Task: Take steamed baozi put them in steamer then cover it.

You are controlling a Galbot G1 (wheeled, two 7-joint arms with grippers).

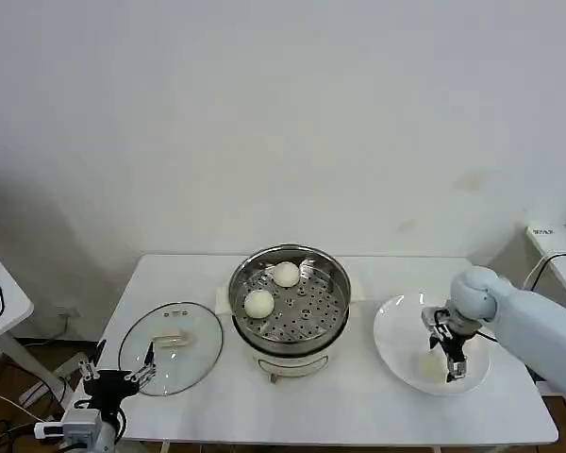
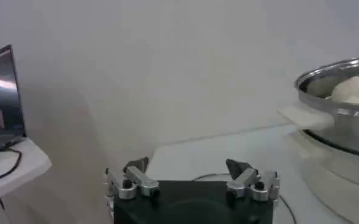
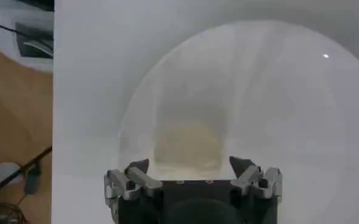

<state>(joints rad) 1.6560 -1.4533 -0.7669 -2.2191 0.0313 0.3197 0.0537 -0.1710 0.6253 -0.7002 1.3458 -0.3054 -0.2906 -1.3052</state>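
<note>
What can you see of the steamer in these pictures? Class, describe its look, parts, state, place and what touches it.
The steamer is a round, shiny steel pot standing upright on short feet near the middle of the white table. Its perforated tray, full of small holes, is uncovered. Two steamed baozi rest on the tray toward its left and back. The glass lid lies flat on the table to the robot's left, apart from the pot. The white plate lies to its right, also apart. No gripper touches the steamer.
</note>
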